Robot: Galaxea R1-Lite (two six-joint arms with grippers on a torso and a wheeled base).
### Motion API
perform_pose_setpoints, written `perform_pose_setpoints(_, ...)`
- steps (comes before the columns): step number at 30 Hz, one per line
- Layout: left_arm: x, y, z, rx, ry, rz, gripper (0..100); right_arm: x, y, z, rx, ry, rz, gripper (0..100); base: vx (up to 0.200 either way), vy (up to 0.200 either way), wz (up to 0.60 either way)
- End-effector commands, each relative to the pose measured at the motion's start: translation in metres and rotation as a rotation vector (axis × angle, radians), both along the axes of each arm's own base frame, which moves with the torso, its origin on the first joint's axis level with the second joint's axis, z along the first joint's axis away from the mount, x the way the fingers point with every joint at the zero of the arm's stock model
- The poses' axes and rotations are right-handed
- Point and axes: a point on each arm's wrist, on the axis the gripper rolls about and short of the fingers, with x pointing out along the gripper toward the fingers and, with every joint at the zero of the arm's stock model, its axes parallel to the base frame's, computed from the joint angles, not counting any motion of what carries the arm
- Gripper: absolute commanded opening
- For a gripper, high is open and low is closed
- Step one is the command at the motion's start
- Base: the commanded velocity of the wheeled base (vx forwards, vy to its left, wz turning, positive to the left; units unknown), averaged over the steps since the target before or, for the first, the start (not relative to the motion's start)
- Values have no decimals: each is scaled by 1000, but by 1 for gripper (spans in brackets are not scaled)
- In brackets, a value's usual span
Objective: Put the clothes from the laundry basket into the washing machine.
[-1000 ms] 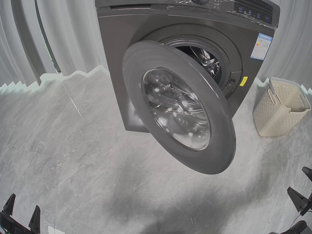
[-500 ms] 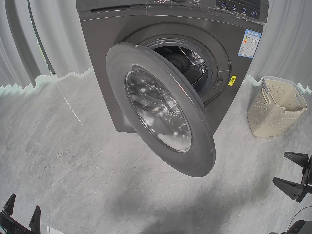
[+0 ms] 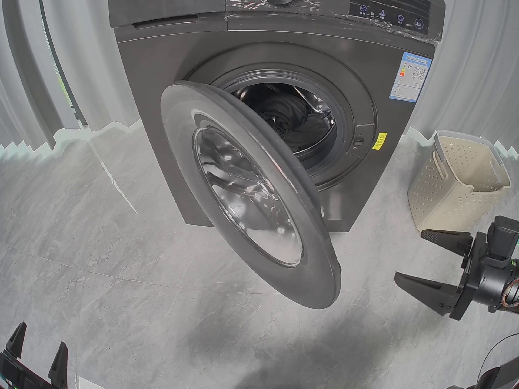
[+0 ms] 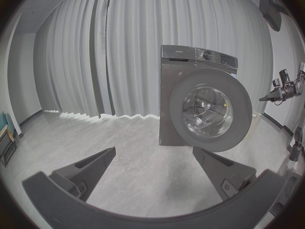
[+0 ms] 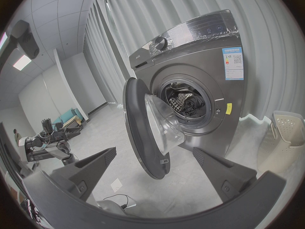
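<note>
Nearest the robot, the left gripper [image 3: 42, 335] and right gripper [image 3: 408, 256] are being held spread and empty over the grey tiled floor [image 3: 108, 233]. Beyond the open door [image 3: 243, 190], dark clothes [image 3: 286, 115] are being held in the washing machine [image 3: 157, 82] drum. Being judged soft, light and limp, they are likely best pinched at a bunched fold. Alongside, the perforated laundry basket [image 3: 448, 190] is being backed by pale curtains [image 3: 32, 55].
</note>
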Motion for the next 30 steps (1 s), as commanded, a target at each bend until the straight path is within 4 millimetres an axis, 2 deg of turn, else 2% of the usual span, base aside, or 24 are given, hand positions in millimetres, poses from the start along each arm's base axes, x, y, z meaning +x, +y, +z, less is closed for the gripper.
perform_pose_setpoints(1, 0, 0, -5, 0, 4, 0, 100, 8, 22, -2, -21, 29, 63, 100, 0, 0, 0)
perform_pose_setpoints(8, 0, 0, -5, 0, 4, 0, 100, 12, 35, -7, -42, 54, 109, 100, 0, 0, 0)
perform_pose_setpoints(14, 0, 0, -5, 0, 4, 0, 100, 27, 58, -10, -19, 23, 129, 100, 0, 0, 0)
perform_pose_setpoints(20, 0, 0, -5, 3, 2, 2, 100, 30, 61, -11, -16, 19, 123, 100, 0, 200, 0)
perform_pose_setpoints(30, 0, 0, -5, 1, 2, 0, 100, 36, 63, -13, -23, 27, 113, 100, 0, 0, 0)
